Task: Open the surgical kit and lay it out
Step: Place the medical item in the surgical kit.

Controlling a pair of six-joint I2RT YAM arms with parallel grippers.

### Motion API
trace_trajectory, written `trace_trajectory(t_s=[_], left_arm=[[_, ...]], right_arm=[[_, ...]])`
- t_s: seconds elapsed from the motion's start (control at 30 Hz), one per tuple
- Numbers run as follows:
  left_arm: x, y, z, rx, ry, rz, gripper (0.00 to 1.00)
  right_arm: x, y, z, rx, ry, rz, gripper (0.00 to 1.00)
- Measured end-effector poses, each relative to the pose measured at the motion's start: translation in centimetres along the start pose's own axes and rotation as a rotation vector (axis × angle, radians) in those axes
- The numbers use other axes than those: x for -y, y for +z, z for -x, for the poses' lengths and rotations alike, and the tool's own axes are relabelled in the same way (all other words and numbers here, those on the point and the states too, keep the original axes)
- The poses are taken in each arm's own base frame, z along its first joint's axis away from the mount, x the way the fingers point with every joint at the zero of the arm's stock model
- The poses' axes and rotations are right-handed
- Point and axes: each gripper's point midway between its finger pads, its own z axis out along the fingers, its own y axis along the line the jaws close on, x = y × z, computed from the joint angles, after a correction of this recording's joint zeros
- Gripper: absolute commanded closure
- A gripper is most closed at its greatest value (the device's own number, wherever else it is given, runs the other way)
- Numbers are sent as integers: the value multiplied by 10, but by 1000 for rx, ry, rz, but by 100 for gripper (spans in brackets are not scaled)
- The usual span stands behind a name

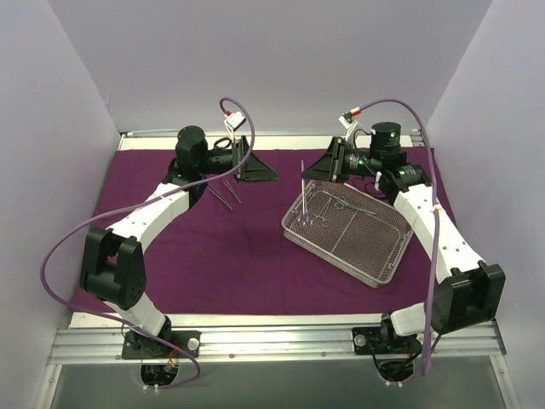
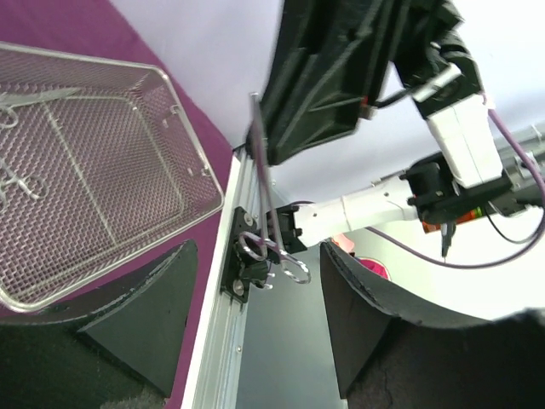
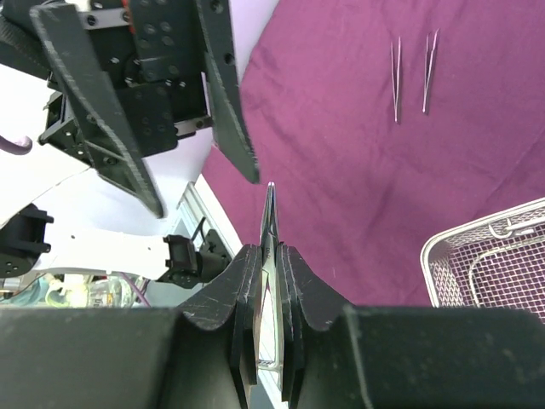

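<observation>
The dark purple cloth wrap (image 1: pixel 230 247) lies spread flat over the table. On it at centre right stands the silver wire-mesh tray (image 1: pixel 349 234) (image 2: pixel 85 162) with several ring-handled instruments inside. My right gripper (image 1: pixel 317 166) (image 3: pixel 271 264) is shut on one pair of forceps (image 1: pixel 304 192) (image 3: pixel 269 217), held upright above the tray's far left corner. Its ring handles (image 2: pixel 272 256) hang downward in the left wrist view. My left gripper (image 1: pixel 264 170) (image 2: pixel 255 341) faces it from the left, open, with nothing between its fingers (image 2: pixel 383 324). Two tweezers (image 1: pixel 226 194) (image 3: pixel 412 75) lie side by side on the cloth.
The tray's corner (image 3: pixel 485 256) shows at the right edge of the right wrist view. White walls enclose the table at the back and both sides. An aluminium rail (image 1: pixel 272 341) runs along the near edge with both arm bases on it.
</observation>
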Motion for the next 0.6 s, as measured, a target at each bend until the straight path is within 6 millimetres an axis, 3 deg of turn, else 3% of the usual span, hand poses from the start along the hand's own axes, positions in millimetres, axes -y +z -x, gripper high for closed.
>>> trace_trajectory(t_s=[0.3,0.6], left_arm=[[34,-3,7,14,70,-163,32],[45,-2,2,2,95,-217,33]], right_arm=[[-11,0,0,-13,6,31,100],[-45,5,12,15,14,134,100]])
